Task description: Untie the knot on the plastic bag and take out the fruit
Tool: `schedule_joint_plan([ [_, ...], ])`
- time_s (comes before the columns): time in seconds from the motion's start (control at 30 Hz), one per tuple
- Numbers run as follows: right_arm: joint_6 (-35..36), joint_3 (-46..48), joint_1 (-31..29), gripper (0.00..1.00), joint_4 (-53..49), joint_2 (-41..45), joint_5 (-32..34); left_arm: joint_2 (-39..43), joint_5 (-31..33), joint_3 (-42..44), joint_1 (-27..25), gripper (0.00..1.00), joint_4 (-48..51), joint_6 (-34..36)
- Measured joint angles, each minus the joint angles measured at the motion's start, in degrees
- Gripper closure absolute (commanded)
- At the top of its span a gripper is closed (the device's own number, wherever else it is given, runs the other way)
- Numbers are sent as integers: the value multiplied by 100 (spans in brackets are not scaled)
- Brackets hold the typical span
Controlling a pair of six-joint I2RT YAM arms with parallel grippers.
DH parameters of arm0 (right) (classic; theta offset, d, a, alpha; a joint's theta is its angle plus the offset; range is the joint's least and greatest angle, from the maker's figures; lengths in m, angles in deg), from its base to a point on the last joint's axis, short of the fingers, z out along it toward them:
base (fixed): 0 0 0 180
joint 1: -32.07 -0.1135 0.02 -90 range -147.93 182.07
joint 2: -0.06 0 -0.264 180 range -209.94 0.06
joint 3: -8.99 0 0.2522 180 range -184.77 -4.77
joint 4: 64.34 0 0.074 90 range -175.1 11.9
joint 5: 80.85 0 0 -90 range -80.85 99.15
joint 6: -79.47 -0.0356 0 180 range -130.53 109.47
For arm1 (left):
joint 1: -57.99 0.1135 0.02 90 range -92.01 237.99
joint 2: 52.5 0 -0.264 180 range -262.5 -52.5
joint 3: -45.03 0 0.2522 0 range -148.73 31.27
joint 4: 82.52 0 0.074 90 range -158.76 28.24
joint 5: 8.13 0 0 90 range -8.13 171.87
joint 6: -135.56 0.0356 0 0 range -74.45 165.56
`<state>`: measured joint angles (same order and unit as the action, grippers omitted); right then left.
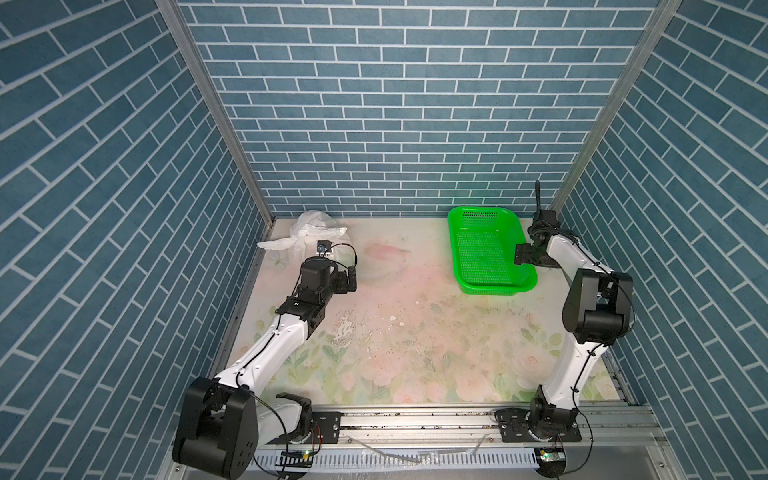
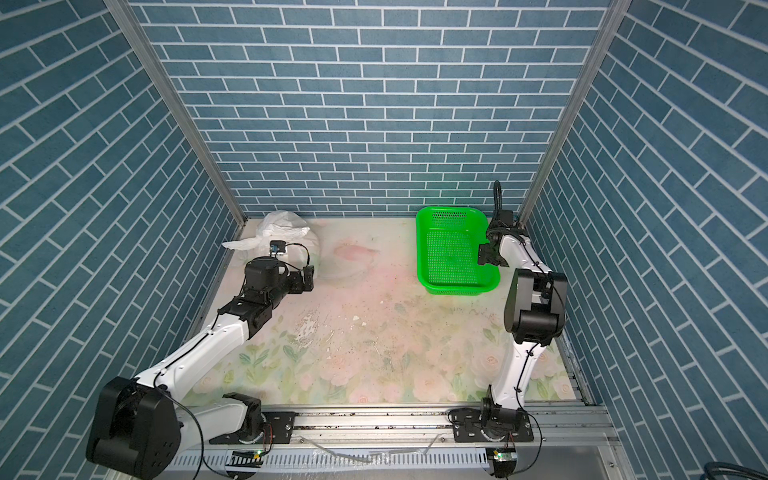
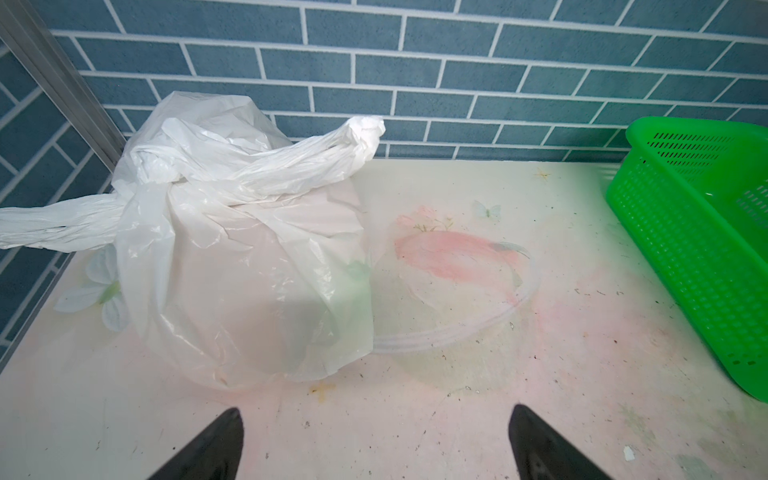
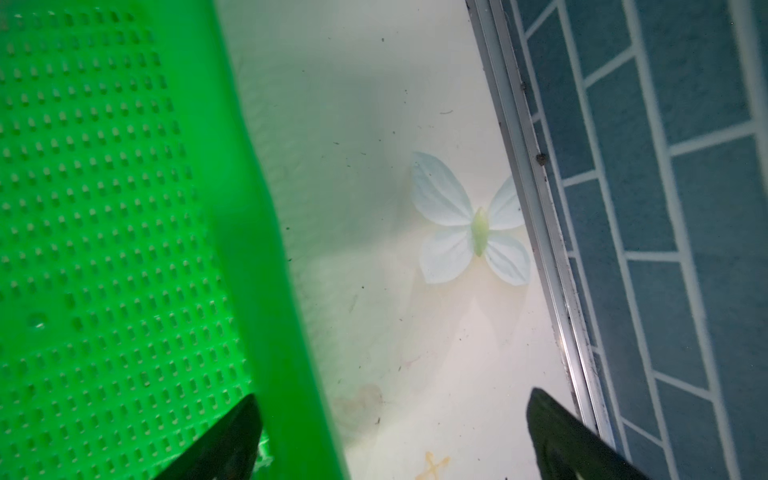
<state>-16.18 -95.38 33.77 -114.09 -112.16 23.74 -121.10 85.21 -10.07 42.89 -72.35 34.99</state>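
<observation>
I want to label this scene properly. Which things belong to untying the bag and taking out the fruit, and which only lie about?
For the job: plastic bag; knot, tied; left gripper, open; right gripper, open; fruit, hidden inside the bag.
Lying about: green basket, perhaps for the fruit later; clear round dish beside the bag.

Thin white plastic bag (image 3: 249, 282) slumped at 11 o'clock, knot (image 3: 141, 185) tied on top, twisted handle ends splayed sideways.
</observation>
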Motion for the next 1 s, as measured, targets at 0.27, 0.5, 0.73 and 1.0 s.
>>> schedule_joint_plan([
  [0.27, -61, -498, -1137, 8, -407, 695, -278, -170, -2, -107, -236, 0, 85, -131],
  [0.5, -323, -855, -1950, 14, -354, 238, -940, -420, 2, -289, -444, 0, 103, -195],
  [0.73, -463, -1178, -2312, 21, -275, -721, -1307, -492, 55, -293, -623, 0, 120, -260],
  [1.0, -492, -1204, -2317, 39, -278, -1029, -1377, -538, 127, -299, -704, 0, 120, -315],
])
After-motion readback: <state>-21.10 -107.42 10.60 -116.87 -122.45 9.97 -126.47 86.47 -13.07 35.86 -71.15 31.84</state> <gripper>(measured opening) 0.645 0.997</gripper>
